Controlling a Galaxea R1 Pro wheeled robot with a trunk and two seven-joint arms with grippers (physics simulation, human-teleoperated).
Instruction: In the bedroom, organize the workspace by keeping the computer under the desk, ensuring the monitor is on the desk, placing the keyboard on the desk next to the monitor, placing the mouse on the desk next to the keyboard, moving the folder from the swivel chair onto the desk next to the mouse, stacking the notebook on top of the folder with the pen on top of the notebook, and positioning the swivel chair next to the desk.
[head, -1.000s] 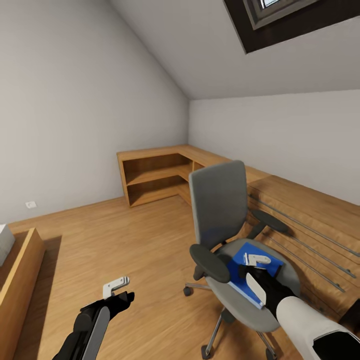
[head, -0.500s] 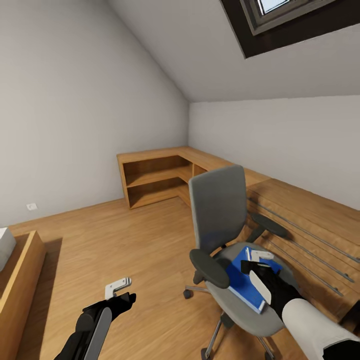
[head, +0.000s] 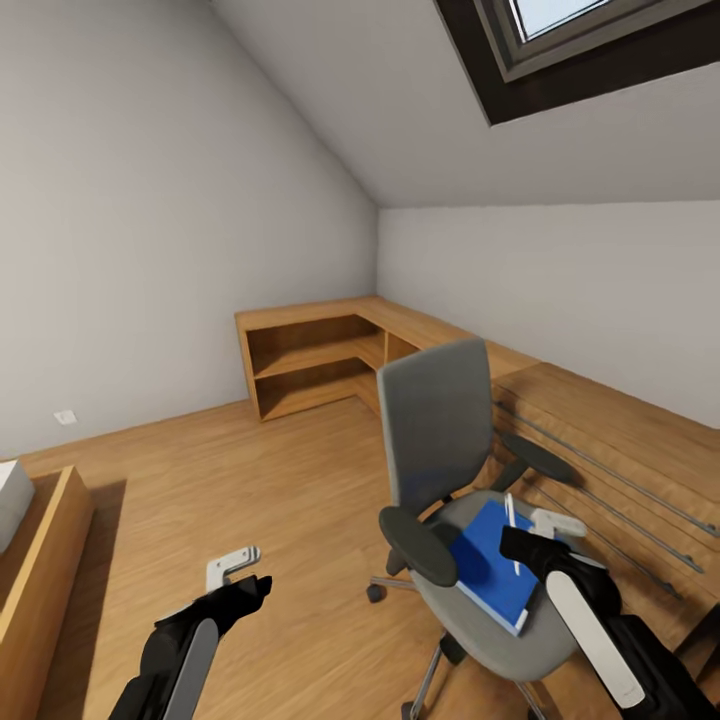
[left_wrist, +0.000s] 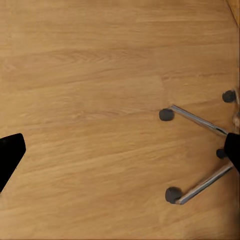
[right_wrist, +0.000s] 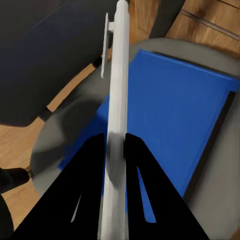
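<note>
So the pen (right_wrist: 117, 115) is pinched between the two dark fingers of the right gripper (right_wrist: 116, 150), sticking out past the fingertips and hanging right over the blue folder (head: 492, 562), which lies flat on the seat of the swivel chair (head: 440, 440). The left gripper (head: 232, 572) is off to the side over bare wooden floor (head: 250, 480), well apart from the chair and holding nothing, and its jaws look spread wide in the wrist view. Behind the chair there's low wooden shelving (head: 320, 355) in the corner under the sloped ceiling.
</note>
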